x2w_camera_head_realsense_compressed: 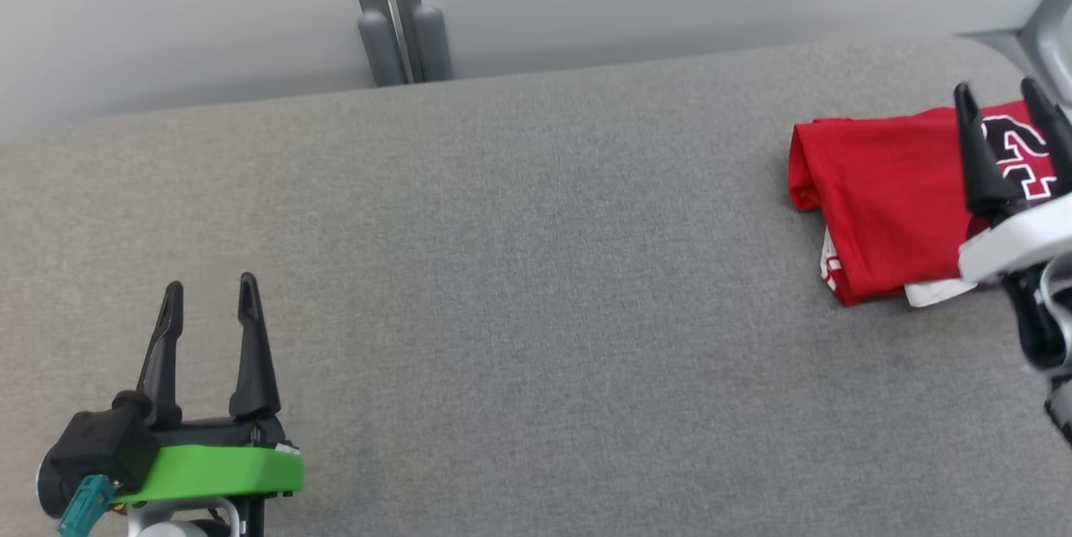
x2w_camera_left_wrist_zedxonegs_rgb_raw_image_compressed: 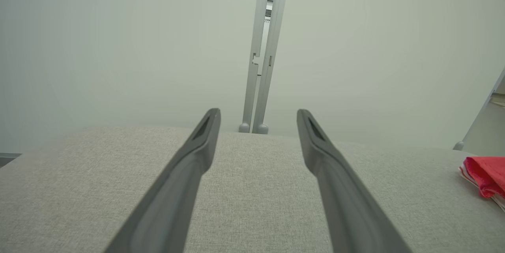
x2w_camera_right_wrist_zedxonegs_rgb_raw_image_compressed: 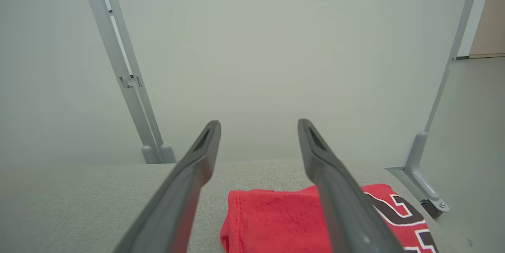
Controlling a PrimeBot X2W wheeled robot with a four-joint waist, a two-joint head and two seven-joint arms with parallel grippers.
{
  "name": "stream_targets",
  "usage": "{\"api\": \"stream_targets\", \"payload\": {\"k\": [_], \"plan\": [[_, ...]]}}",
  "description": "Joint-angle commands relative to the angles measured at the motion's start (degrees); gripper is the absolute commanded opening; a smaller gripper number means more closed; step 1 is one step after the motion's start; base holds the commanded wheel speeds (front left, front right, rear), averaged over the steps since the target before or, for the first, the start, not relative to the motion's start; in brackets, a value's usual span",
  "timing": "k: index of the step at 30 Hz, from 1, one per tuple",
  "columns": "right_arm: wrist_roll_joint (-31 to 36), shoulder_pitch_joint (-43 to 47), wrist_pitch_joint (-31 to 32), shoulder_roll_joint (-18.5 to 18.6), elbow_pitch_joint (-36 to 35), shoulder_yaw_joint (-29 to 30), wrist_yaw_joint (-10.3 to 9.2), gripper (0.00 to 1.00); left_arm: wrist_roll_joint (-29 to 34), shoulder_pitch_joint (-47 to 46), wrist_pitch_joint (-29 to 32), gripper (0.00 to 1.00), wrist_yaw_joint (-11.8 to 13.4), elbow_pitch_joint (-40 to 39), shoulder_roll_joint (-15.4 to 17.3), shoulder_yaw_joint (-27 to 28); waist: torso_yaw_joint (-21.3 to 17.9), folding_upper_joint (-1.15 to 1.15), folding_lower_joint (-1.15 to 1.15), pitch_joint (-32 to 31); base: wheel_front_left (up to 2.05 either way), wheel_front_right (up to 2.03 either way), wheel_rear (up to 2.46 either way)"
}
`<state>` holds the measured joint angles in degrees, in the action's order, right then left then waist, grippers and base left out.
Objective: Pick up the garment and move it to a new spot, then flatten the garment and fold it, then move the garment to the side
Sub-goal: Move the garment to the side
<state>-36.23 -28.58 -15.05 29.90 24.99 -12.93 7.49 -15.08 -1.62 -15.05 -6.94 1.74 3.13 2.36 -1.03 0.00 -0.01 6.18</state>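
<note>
The red soft-jersey garment with black-and-white lettering [x2w_camera_head_realsense_compressed: 879,210] lies folded in a compact rectangle near the right end of the grey woven-fabric table top [x2w_camera_head_realsense_compressed: 536,269], with a white layer peeking out at its near edge. It looks light and limp, so the layers would likely slip apart if pinched by one corner; the thick folded edge on its left seems the safest hold. The right gripper [x2w_camera_head_realsense_compressed: 997,89] hangs over it, jaws spread wide and empty. The left gripper [x2w_camera_head_realsense_compressed: 210,281], also wide and empty, sits well apart. No container is involved
</note>
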Motion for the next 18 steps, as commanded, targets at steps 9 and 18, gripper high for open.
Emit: {"api": "stream_targets", "payload": {"k": [9,18], "plan": [[7.4,17.8,-0.1,-8.9,-13.2,7.9,0.01,1.00,1.2,2.9,-0.2,1.00,-0.1,3.8,0.0,2.8,2.6,0.00,0.01,-5.9,0.00,0.00,0.00],[8.4,24.9,-0.1,-12.5,-13.3,7.7,0.02,1.00,5.9,4.8,-0.2,1.00,-0.2,5.2,-0.2,1.9,3.0,0.00,0.01,-6.5,0.00,0.00,0.00]]}}
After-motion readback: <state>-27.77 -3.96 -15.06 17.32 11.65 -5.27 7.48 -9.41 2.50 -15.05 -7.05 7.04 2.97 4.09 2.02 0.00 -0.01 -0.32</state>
